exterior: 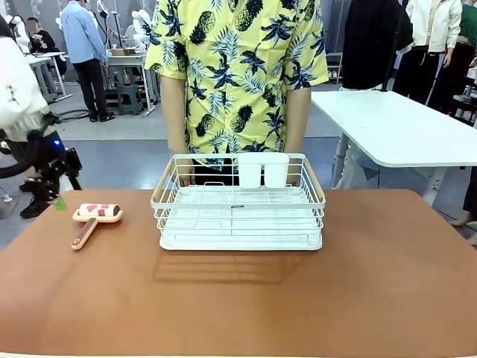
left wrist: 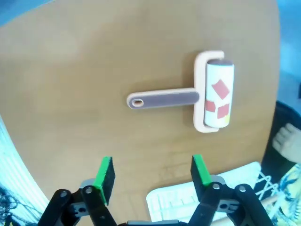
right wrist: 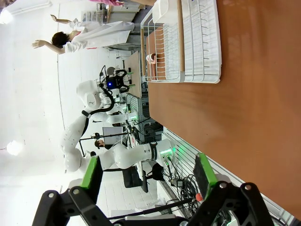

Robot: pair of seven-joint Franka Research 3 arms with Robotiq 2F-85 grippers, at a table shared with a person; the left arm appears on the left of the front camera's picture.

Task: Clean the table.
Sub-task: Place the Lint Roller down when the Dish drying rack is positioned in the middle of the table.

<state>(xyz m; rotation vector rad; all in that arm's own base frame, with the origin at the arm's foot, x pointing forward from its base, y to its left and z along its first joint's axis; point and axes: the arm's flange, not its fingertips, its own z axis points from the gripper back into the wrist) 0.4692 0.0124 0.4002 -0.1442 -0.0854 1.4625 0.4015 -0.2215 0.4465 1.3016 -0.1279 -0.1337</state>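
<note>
One smooth reddish-brown table (exterior: pixel 358 283), rounded corners.

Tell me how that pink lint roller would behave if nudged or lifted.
The lint roller looks like light plastic, so lifting it is probably easy. Its drum sits in a frame lying flat on the table, so a nudge likely slides it. The slim handle looks stiff.

Reddish-brown table (exterior: pixel 358 291), matte top w/ rounded corners; rack near far edge, roller at left.
</note>
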